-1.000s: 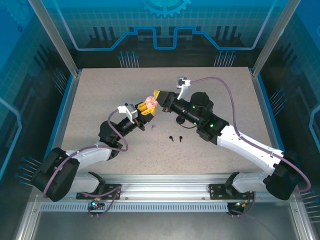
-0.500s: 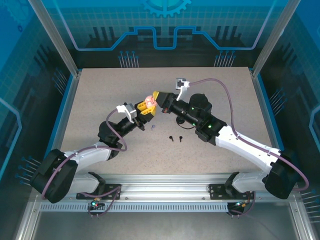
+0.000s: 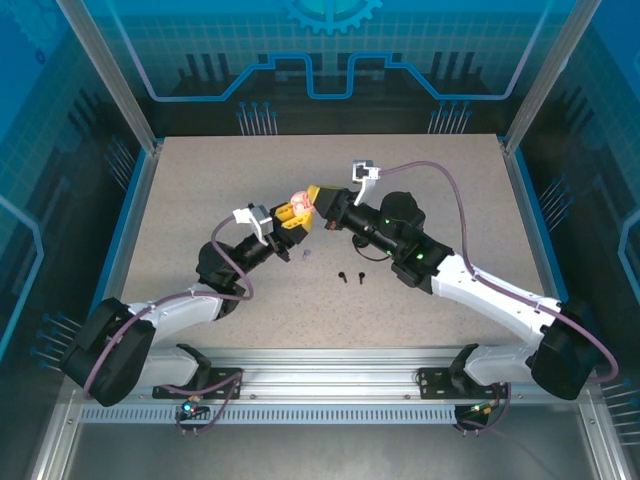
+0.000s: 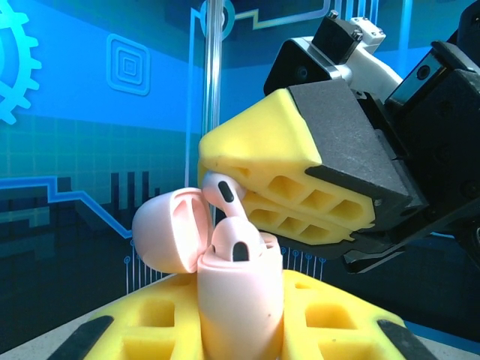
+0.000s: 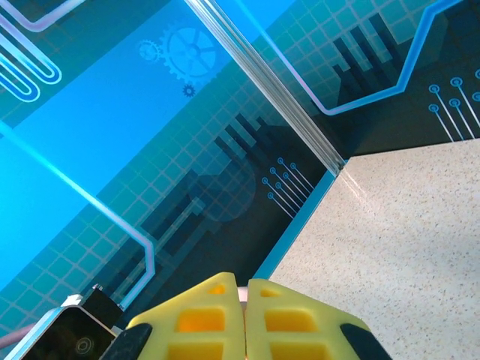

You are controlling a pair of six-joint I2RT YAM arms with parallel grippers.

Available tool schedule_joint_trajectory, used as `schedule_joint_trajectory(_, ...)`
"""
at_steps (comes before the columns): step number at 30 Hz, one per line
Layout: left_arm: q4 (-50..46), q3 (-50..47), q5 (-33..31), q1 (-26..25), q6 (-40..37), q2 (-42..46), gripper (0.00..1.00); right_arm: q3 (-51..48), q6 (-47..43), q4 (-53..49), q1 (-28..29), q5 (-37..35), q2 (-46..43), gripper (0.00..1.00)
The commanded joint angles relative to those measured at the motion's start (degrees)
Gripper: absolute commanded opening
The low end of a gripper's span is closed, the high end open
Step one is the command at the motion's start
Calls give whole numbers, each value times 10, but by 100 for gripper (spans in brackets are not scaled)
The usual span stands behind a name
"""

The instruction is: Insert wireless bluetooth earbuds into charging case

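Grips open pink case point(image 4: 240, 285) with left claw point(image 4: 241, 326), base cut off at lower frame edge. Pinches pink earbud point(image 4: 223, 193) in closed right claw point(image 4: 225, 176) at its mouth; indistinct from overhead.

The case point(image 4: 240, 300) and bud point(image 4: 223, 193) are coloured pale pink, the bud marked black. The right tool point(image 4: 206, 161) is padded in yellow honeycomb, backed black. The tabletop point(image 3: 200, 190) is speckled beige; the walls point(image 4: 90, 97) are patterned blue.

R gripper point(image 3: 312, 196) nudged a bit down — now close in on pink case point(image 3: 297, 199).
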State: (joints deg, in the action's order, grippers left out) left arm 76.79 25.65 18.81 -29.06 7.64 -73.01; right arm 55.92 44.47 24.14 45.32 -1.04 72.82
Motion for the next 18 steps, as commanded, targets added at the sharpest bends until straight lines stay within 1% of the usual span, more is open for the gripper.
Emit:
schedule_joint_trajectory(1,33,28,4,-3,14,21,0,-13,-43,-6,10,12,-10,6)
schedule_joint_trajectory(6,33,29,4,-4,16,23,0,-1,-80,-34,33,7,-2,5)
schedule_joint_trajectory(15,32,29,3,-3,15,29,0,-23,-75,-38,41,-19,-2,5)
schedule_joint_trajectory(18,31,28,0,-3,14,29,0,-27,-73,-49,40,-35,-9,6)
